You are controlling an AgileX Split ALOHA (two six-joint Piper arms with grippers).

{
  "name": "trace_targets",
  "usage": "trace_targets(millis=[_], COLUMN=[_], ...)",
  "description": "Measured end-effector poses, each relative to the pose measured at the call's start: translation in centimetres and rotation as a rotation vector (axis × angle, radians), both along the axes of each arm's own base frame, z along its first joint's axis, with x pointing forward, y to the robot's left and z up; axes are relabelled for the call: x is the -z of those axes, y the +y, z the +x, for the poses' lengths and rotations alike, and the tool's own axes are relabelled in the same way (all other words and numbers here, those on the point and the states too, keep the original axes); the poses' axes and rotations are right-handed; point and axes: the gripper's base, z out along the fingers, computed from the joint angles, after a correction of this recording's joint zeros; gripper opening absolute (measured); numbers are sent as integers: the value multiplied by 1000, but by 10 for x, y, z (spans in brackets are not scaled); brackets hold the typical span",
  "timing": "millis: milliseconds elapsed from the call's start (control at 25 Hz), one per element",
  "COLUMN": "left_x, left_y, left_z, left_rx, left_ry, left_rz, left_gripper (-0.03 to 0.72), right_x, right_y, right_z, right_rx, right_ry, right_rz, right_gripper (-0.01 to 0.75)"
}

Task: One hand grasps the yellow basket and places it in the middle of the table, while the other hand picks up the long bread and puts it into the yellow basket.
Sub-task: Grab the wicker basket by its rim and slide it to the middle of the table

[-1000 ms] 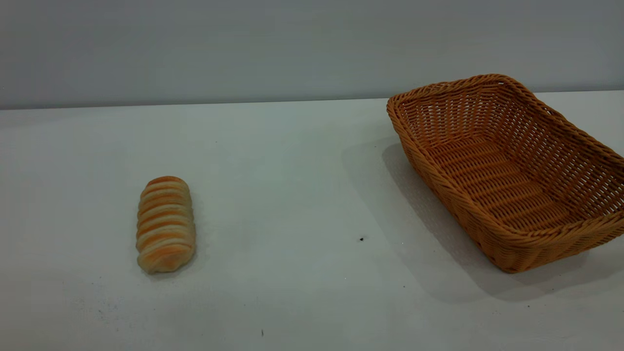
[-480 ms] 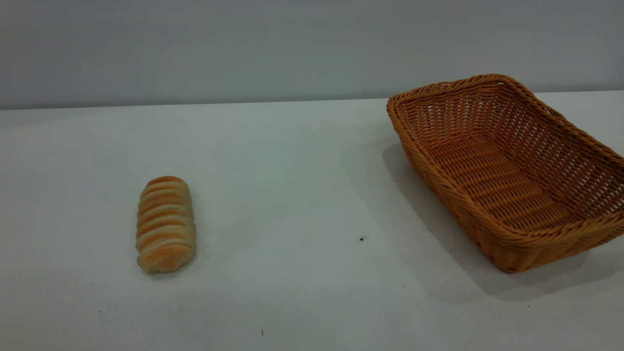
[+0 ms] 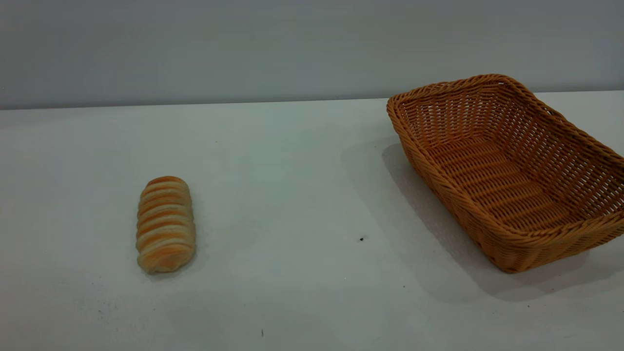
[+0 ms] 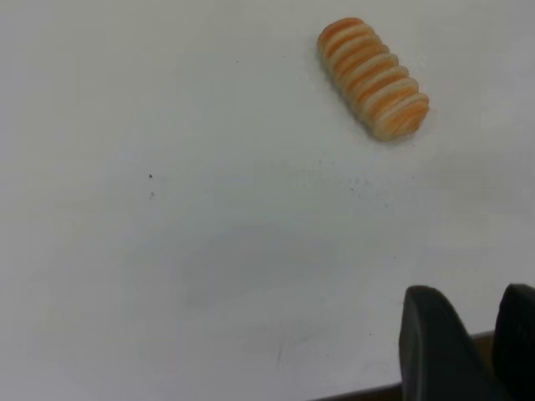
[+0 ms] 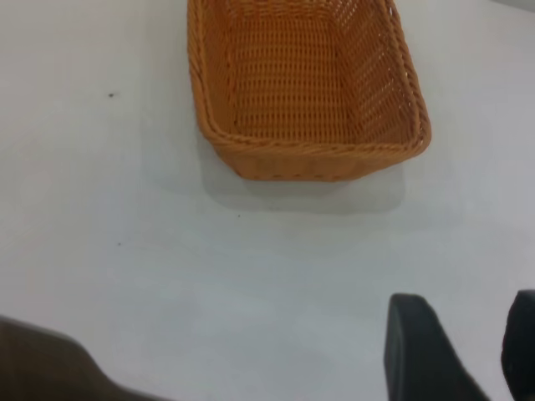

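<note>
1. Nothing has moved since the earlier frames: bread and basket lie exactly where they lay.
2. One wide, flat white tabletop (image 3: 292, 161) with a few tiny dark specks carries everything.
3. One large rectangular orange-tan woven wicker basket (image 3: 507, 170), flared sides and braided rim, sits at the table's 3 o'clock side, empty. Its long axis runs from about 11 o'clock to 5 o'clock in the exterior view.
4. One small oblong bread roll (image 3: 165, 224), striped cream and orange-brown, lies at the 8 o'clock side, well apart from the basket. Its long axis points 12 to 6 o'clock.
5. Two black grippers show only in the wrist views: the left gripper (image 4: 470, 347) hangs above the table edge, fingers slightly parted, holding nothing; the right gripper (image 5: 461, 351) hovers near the basket, fingers spread, holding nothing.
6. No writing or labels are readable.
</note>
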Motion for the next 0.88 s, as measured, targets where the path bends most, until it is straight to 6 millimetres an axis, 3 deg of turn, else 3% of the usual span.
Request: trace_targets(millis=[400,520,720,880], left_x=[0,-10,-29,-26], left_y=[0,-1,-8,-13], left_z=[0,6,42,86], left_rx=[0,-15,-19,-26], left_ry=[-1,-44,-108,24], left_rz=[0,-27,-95,-92], left_gripper=[235,235,235,235], right_x=[0,0,-2,-11], right_y=[0,0,-5,-3], right_z=[0,0,6,34], right_rx=[-2,5,109,207], right_ry=[-1,-2,33,125], right_rz=[-4,4,52,114], right_gripper=[287,287,287,287])
